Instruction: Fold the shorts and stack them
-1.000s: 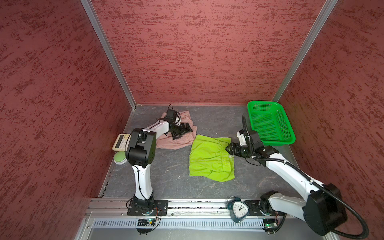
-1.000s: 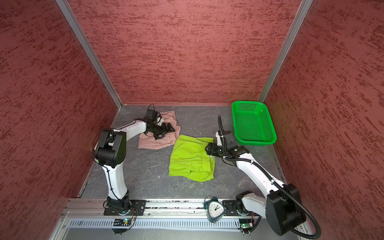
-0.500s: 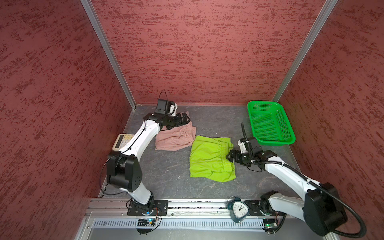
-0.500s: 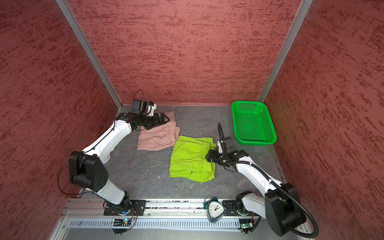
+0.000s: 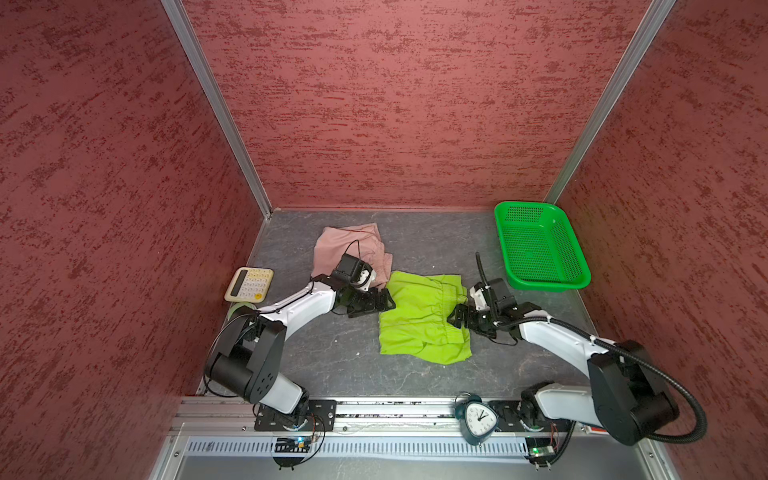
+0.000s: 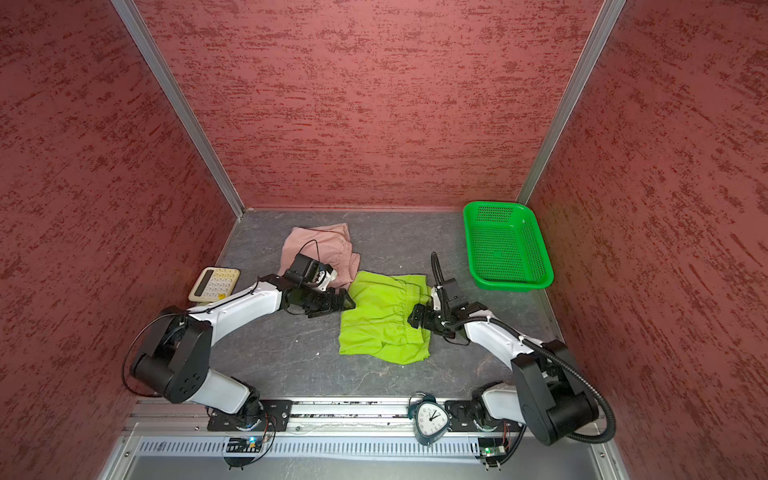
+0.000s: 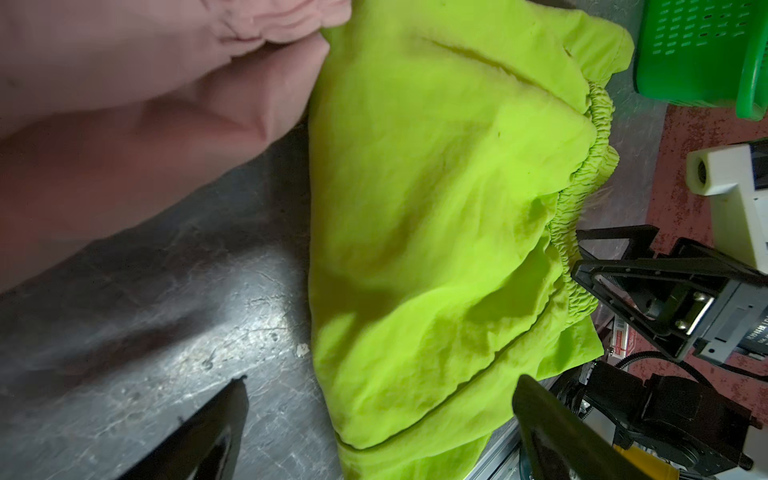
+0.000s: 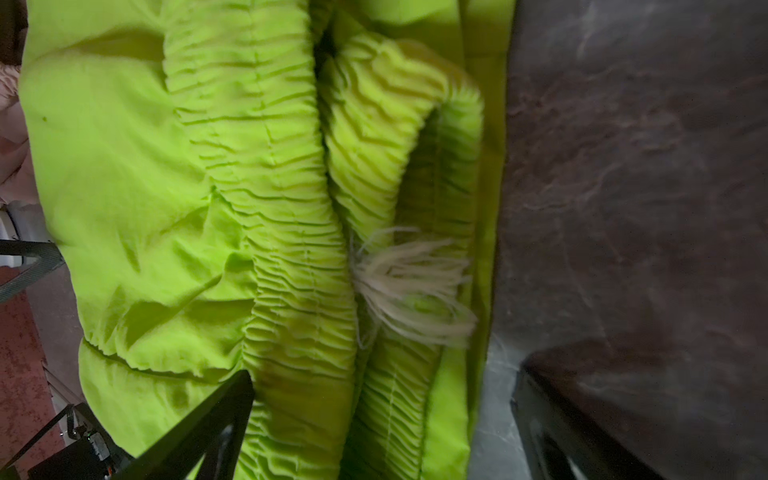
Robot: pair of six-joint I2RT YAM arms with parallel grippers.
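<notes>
**Both claws spread wide at either side of the green shorts**

The lime green fabric shorts [image 5: 419, 320] lie crumpled but flat near the middle of the dark grey tabletop [image 5: 332, 357], gathered waistband towards the right. The left gripper [image 5: 387, 300] sits low at their left edge with its jaws released and wide apart, nothing between them. In its wrist view that edge runs between the two black fingers [image 7: 208, 432].

The right gripper [image 5: 453, 320] is at the opposite side, on the waistband. It too is spread open and grasps nothing. From its wrist camera the ruffled elastic and a frayed white drawstring end [image 8: 411, 282] lie between its fingers. Whether the tips touch the cloth I cannot tell.

The dusty pink fabric shorts [image 5: 349, 245] lie bunched just behind the left gripper, towards the back wall, their near corner touching the green pair's far left corner.

Bare table lies in front of the green shorts and to their left. To the right, only a narrow strip separates them from the bright green perforated plastic basket [image 5: 540, 286] in the far right corner. A cream calculator [image 5: 248, 284] rests by the left wall, and a dark teal alarm clock [image 5: 478, 417] stands on the front rail.
</notes>
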